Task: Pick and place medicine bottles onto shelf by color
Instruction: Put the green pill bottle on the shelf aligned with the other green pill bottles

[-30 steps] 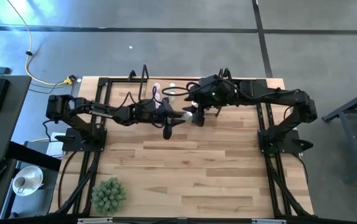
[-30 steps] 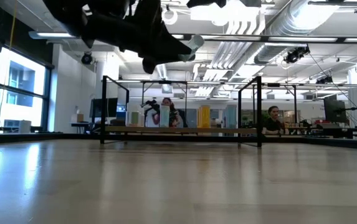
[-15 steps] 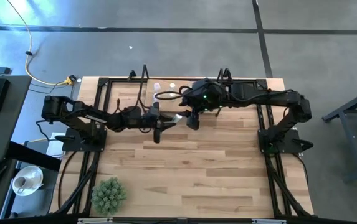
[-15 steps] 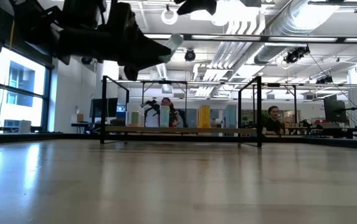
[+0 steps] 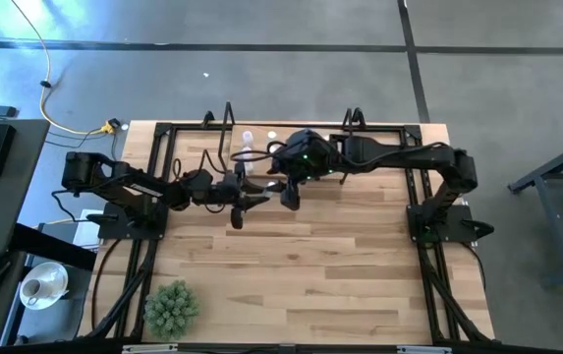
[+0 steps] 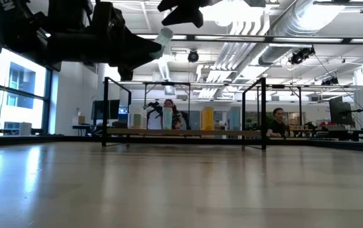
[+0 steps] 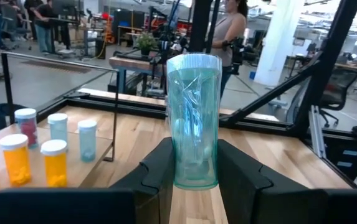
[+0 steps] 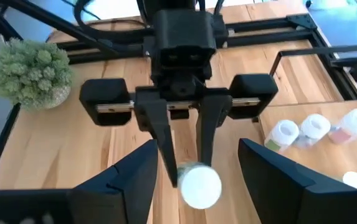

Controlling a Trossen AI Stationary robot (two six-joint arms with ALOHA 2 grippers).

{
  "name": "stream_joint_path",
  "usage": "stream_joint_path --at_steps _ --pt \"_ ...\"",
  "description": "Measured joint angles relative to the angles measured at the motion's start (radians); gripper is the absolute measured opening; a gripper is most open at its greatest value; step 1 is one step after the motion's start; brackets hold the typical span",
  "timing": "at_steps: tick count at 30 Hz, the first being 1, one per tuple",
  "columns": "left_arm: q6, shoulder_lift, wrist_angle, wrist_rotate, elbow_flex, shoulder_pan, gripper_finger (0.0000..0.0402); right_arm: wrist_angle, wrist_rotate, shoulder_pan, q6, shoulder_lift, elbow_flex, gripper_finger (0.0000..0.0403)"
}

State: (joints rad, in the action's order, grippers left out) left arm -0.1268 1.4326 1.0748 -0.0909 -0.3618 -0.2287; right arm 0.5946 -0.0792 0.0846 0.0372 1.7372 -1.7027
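Note:
A teal-green medicine bottle (image 7: 194,118) with a white cap (image 8: 200,185) hangs high over the table's far middle, with my left gripper (image 7: 195,163) shut on it. My right gripper (image 8: 200,169) faces it from the table's right, open. Its fingers stand wide on either side of the cap end and touch nothing. In the high view the two grippers (image 5: 253,190) (image 5: 289,194) meet in front of the shelf (image 6: 181,132). On the shelf several orange (image 7: 55,163), teal (image 7: 86,140) and purple (image 7: 25,124) bottles stand upright. My left gripper pinches the bottle's bottom end (image 7: 194,177) between its two fingers (image 7: 159,168). The fingers lie level and point toward the table's right. The bottle sticks out past the fingertips along them, cap end (image 6: 164,35) foremost. It is lifted clear of the table.
A green spiky plant ball (image 5: 171,307) stands at the table's near left corner. Black metal frames (image 5: 158,187) (image 5: 421,187) run along both sides of the tabletop. Beyond the far edge, people (image 6: 276,120) show in the room.
My left gripper has drawn back toward the table's left edge and sunk a little, carrying the teal bottle with it, still clear of the table. My right gripper has followed toward the left and come down, staying at the bottle's cap end.

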Motion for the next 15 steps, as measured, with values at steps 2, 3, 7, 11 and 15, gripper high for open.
stream_joint_path --at_steps 2,3,7,11,15 --pt "0.000 0.000 0.002 -0.001 0.000 0.000 0.0090 0.001 0.000 0.002 0.010 0.006 0.000 0.0216" --pt "0.000 0.000 0.004 -0.003 0.000 0.000 0.0090 -0.003 0.000 0.003 0.011 0.008 0.000 0.0216" --pt "0.000 0.000 0.031 -0.004 0.000 0.003 0.0090 0.009 0.002 0.005 0.029 0.014 0.000 0.0216" --pt "-0.001 0.001 0.036 -0.003 0.000 0.010 0.0090 0.045 0.003 0.007 0.036 0.020 0.001 0.0216" --pt "-0.016 0.001 0.037 0.010 0.000 0.010 0.0090 0.055 0.002 0.007 0.047 0.019 0.001 0.0216"
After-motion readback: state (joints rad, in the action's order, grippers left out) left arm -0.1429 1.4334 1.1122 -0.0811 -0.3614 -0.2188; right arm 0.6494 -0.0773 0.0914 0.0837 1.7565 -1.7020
